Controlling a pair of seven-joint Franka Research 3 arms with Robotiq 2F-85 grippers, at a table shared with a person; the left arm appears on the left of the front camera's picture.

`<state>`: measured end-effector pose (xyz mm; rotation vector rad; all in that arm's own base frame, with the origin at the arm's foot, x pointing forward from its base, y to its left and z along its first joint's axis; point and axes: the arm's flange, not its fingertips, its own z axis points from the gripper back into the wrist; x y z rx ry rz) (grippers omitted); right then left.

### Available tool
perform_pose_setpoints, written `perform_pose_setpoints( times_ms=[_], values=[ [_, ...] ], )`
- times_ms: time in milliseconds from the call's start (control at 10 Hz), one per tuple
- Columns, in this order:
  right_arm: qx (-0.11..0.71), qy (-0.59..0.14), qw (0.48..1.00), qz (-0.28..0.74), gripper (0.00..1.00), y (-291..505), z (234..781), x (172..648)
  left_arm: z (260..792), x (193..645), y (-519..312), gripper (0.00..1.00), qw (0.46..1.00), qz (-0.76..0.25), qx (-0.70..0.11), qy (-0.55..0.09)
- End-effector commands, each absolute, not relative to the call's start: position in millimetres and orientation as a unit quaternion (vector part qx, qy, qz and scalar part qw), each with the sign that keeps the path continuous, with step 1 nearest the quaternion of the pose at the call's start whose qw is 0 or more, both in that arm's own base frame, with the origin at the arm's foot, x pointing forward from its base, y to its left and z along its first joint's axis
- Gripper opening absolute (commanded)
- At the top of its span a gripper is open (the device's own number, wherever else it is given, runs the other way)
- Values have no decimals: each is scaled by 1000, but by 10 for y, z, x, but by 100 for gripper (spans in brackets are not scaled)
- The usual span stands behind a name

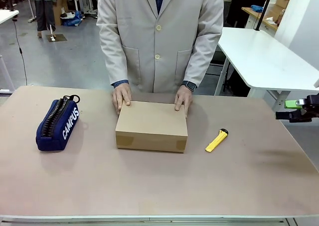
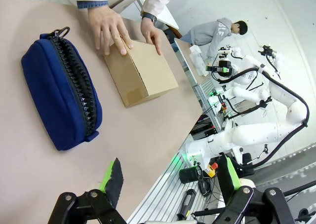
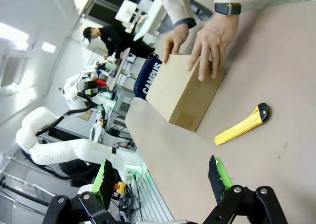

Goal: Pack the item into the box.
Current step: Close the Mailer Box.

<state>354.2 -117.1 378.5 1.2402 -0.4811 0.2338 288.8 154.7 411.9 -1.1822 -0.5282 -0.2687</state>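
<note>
The plain brown box [image 1: 152, 125] stands shut in the middle of the table, and the person's two hands [image 1: 121, 95] rest on its far edge. The item, the navy pouch, is in view. My left gripper [image 2: 172, 178] hangs open above the table's near-left side, with the box [image 2: 143, 72] well beyond it. My right gripper [image 3: 162, 178] is open too, with nothing between its fingers, and the box [image 3: 185, 93] lies ahead of it. The right gripper [image 1: 299, 109] hovers at the table's far right edge.
A navy zipped "CAMPUS" pouch [image 1: 59, 124] lies left of the box. A yellow utility knife [image 1: 217, 140] lies right of it. The person stands at the far side. The near half of the table [image 1: 149, 186] is bare. A white side table [image 1: 264, 56] stands behind at right.
</note>
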Motion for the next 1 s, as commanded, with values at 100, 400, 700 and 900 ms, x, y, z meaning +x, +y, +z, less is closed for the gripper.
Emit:
perform_pose_setpoints(
  times_ms=[100, 400, 700, 900],
  values=[
    [579, -225, 776, 108, 100, -1170, 3819, 3515, 4132, 2852, 1551, 100, 792, -125, -545, -244],
    [579, -225, 776, 108, 100, -1170, 3819, 3515, 4132, 2852, 1551, 100, 792, -125, -545, -244],
    [579, -225, 776, 108, 100, -1170, 3819, 3515, 4132, 2852, 1551, 100, 792, -125, -545, -244],
    [579, -225, 776, 108, 100, -1170, 3819, 3515, 4132, 2852, 1551, 100, 792, -125, -545, -244]
  ],
)
